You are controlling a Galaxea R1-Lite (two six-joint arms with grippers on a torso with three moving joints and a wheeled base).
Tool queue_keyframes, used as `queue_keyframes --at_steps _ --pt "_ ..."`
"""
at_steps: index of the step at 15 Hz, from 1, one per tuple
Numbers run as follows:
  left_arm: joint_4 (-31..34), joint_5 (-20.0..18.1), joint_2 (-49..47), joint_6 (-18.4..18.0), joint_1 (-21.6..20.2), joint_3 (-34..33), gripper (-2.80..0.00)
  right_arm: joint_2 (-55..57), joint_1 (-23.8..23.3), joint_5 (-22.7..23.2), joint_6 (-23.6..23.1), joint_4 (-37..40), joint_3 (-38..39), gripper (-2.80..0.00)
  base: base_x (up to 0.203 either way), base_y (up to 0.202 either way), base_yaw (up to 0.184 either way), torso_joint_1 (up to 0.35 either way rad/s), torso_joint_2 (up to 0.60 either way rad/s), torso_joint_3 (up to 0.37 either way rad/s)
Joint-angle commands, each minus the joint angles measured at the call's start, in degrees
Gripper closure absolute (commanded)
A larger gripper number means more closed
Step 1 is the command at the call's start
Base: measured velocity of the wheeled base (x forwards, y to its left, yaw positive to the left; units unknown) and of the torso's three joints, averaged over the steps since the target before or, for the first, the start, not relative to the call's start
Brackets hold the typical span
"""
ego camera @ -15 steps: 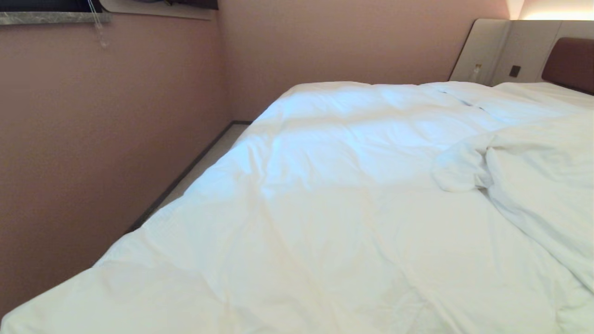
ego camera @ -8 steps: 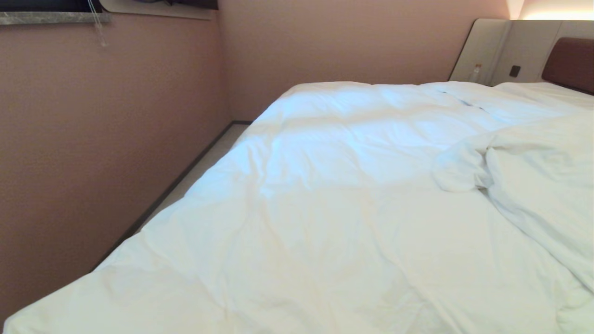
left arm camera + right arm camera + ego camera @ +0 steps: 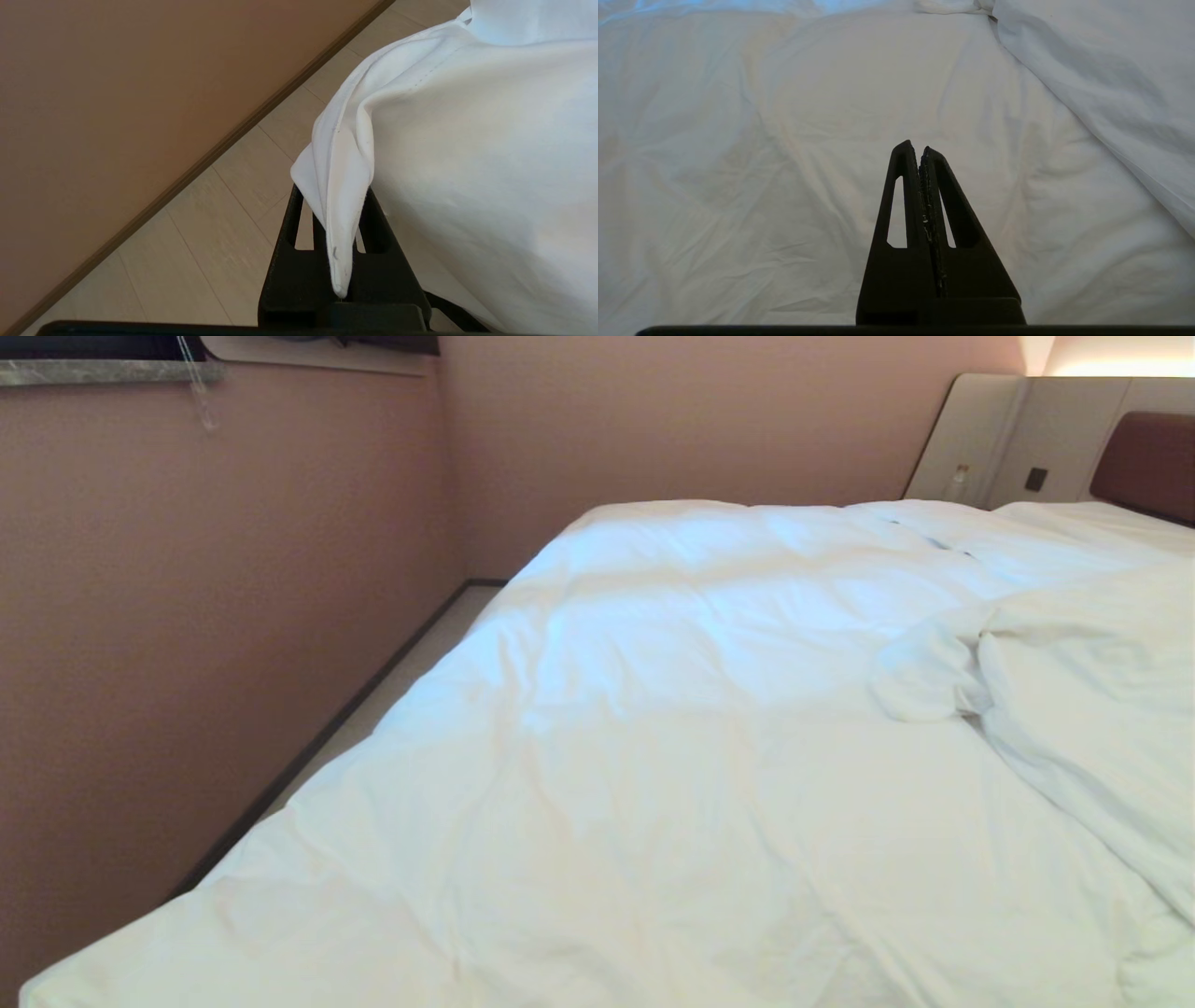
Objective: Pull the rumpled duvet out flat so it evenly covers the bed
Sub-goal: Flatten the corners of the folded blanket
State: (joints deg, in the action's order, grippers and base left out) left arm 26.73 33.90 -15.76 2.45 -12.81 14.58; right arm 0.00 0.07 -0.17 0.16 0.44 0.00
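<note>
Pinching the duvet corner — left gripper, fingertips apparently hidden.

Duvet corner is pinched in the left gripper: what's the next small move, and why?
Probably a short pull outward toward the wall side. The left gripper is shut on the duvet corner, beside the floor, while a rumpled fold sits on the right. The right gripper is shut and holds nothing.

Bed with brown headboard, white duvet spread across it, bunched at right
</note>
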Motion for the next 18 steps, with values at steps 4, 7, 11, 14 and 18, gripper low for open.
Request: queue_keyframes --at_steps 4,7,11,14,18 --pt "0.16 0.20 -0.15 0.19 -0.02 -0.08 0.00 0.05 0.01 -0.01 0.02 -0.02 0.00 0.00 -0.129 -0.033 -0.006 0.006 0.00 0.002" --pt "0.07 0.20 -0.15 0.27 -0.02 -0.08 0.00 0.00 0.01 0.08 0.02 0.00 0.00 0.00 -0.185 -0.165 -0.001 0.002 0.00 0.003" --pt "0.14 0.11 -0.15 0.19 -0.02 -0.17 0.00 0.08 0.01 0.01 0.02 0.00 0.00 0.00 -0.013 -0.028 -0.004 0.000 0.00 0.002" --pt "0.12 0.11 -0.15 0.19 -0.02 -0.08 0.00 0.09 0.01 0.07 0.02 0.00 0.00 0.00 0.000 0.000 0.000 0.000 0.00 0.000" --pt "0.09 -0.32 -0.19 0.24 -0.02 -0.10 0.00 0.08 0.01 0.01 0.02 0.00 0.00 0.00 0.000 0.000 0.000 0.000 0.00 0.000"
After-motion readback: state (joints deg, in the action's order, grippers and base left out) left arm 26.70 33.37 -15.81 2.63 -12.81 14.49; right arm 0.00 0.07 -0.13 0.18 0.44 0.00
